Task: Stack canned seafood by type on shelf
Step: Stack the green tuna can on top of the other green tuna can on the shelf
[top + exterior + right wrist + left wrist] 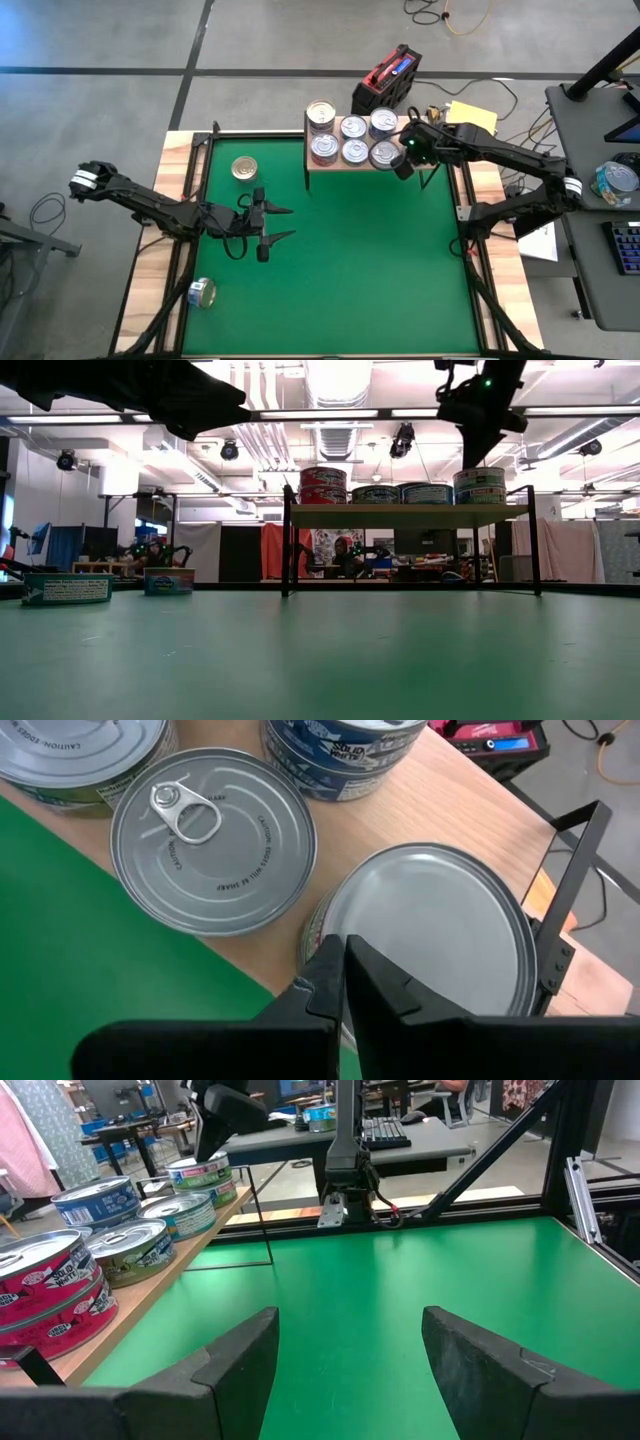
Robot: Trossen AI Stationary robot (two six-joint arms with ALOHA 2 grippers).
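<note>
Right gripper (403,166) hangs over the end can (385,153) on the shelf (345,162), fingers pressed together, holding nothing; left gripper (276,224) spread over the mat (350,270); risk: closed fingers nudging that can off the edge; labels of two loose cans (244,168) unreadable, contact with lid unclear.

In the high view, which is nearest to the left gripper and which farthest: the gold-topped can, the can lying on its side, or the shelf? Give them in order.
From the left gripper, open over the mat's left part:
1. Gold-topped can, just beyond it, toward the shelf side.
2. Can lying on its side, near the mat's near-left corner.
3. Shelf, at the mat's far edge.
</note>
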